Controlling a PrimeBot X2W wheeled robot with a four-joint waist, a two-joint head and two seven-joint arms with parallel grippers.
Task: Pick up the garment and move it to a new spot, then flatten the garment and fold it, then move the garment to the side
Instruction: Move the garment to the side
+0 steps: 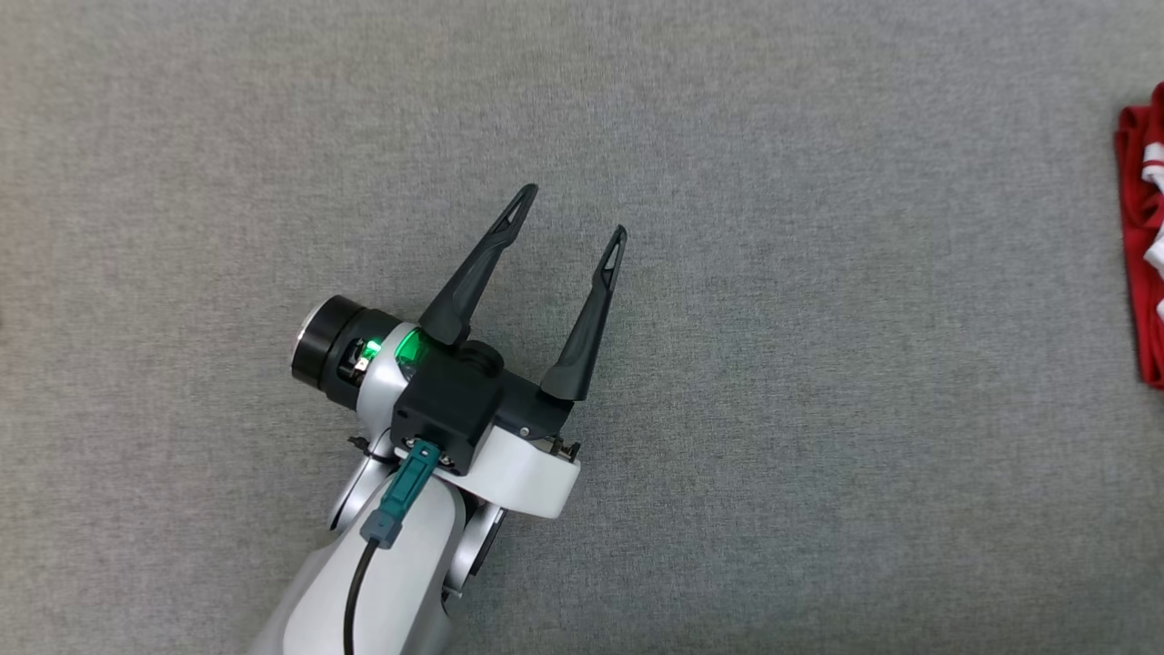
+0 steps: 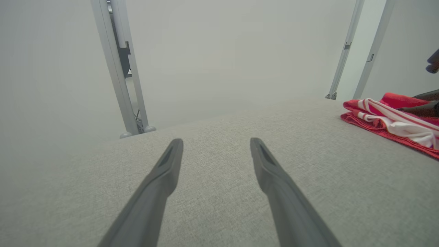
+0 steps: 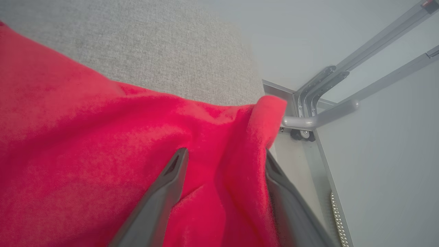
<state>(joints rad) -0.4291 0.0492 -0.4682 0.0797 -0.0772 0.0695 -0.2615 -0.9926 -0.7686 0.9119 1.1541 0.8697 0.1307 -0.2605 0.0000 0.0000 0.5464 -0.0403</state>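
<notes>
Red cloth with white stripes, the garment (image 1: 1141,246), lies layered at the far right of the grey fabric table (image 1: 818,455), cut off by the head view's right border. What shows of it runs as a strip from near to far (its full outline cannot be judged).

Key relation: the right gripper (image 3: 224,154) is at the garment. The left gripper (image 1: 574,211) is well apart from it, over bare table left of centre. The right arm is the nearer arm by a wide margin.

Right gripper: fingers stand apart, with a raised fold of red cloth between them, lying against the outer finger. No pinch is visible; the cloth looks loose, not clamped.

Left gripper: fingers spread wide, nothing between them, tips aimed forward and to the right, well to the left of the garment.

Surroundings: a grey metal frame (image 3: 319,116) rises just past the table corner, close beside the garment's raised corner.

Judgement: the garment appears already set at the side. Any further handling falls to the right arm. Its fingers should draw straight back, because the fold resting on the outer finger could snag and drag the pile toward the table edge.
</notes>
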